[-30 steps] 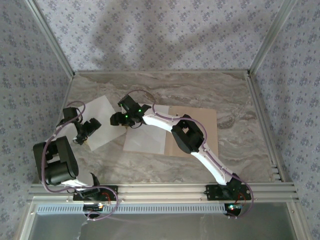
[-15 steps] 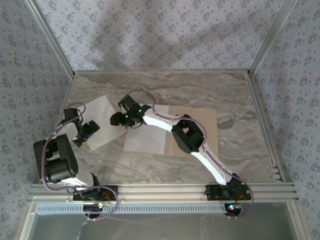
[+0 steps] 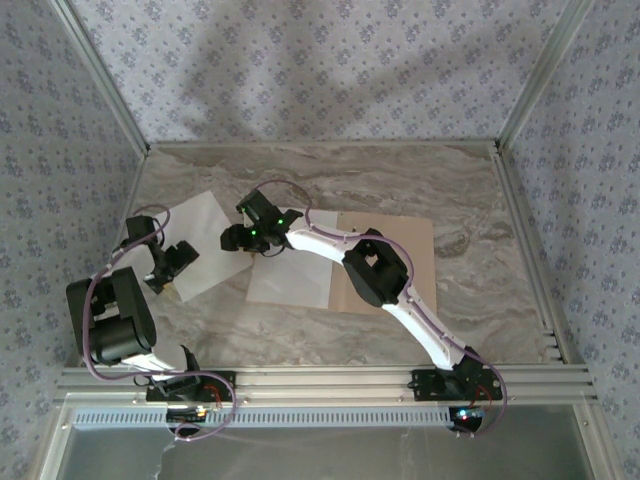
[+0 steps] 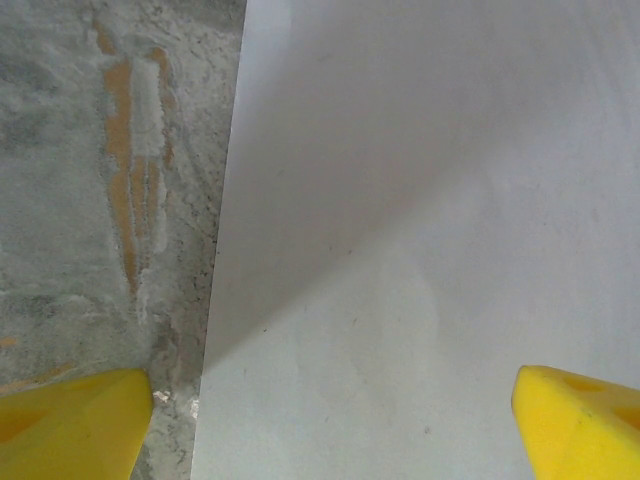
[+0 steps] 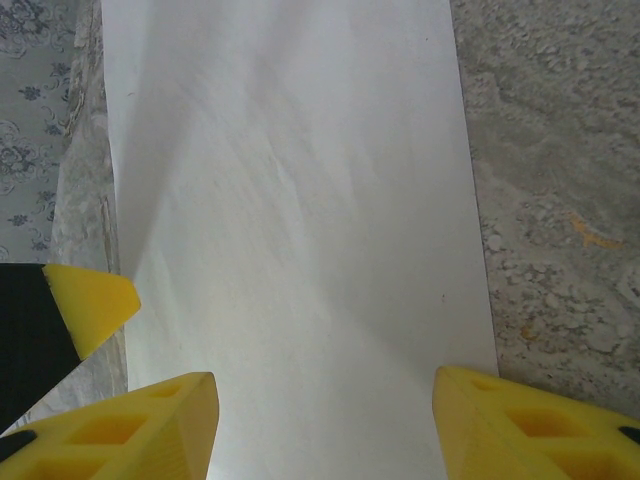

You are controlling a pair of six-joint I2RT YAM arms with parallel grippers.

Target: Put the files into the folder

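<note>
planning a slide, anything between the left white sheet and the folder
Yes: the right gripper hangs between the left sheet and the folder, and the second sheet lies at the folder's left side.

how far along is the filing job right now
Done, seemingly: one white sheet lies flat against the left of the tan folder, perhaps on its open half. In hand: the left gripper and right gripper, both open, hover over the second sheet on the marble table; neither holds it. Left: getting that sheet into the folder and shutting it.
</note>
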